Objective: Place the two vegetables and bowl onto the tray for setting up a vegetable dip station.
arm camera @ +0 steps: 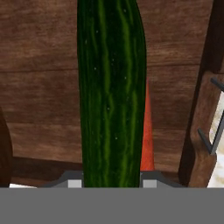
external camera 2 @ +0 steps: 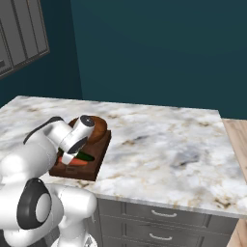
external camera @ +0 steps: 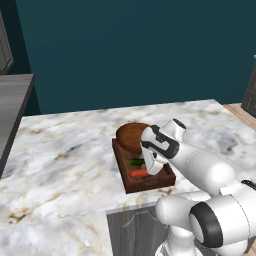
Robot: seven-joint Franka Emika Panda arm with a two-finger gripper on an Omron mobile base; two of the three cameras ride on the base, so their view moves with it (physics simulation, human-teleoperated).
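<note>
In the hand view the dark green cucumber (arm camera: 111,87) runs straight up between my fingertips, and my gripper (arm camera: 111,181) is shut on it, low over the wooden floor of the tray (arm camera: 39,87). The red-orange carrot (arm camera: 148,131) lies just beside it, partly hidden. In the left base view my gripper (external camera: 153,166) reaches down into the tray (external camera: 150,185), with the cucumber (external camera: 136,162) and carrot (external camera: 139,173) side by side at its near half. The brown bowl (external camera: 131,137) sits on the tray's far end. The right base view has the tray (external camera 2: 72,173), bowl (external camera 2: 99,128), cucumber (external camera 2: 86,157) and carrot (external camera 2: 78,162).
The tray rests near the front edge of a marble counter (external camera: 65,160) that stretches wide to the right (external camera 2: 169,144). Drawers (external camera 2: 161,214) lie under its edge. A metal end handle (arm camera: 209,131) stands on the tray's rim. In the left base view a dark counter (external camera: 12,100) adjoins at the left.
</note>
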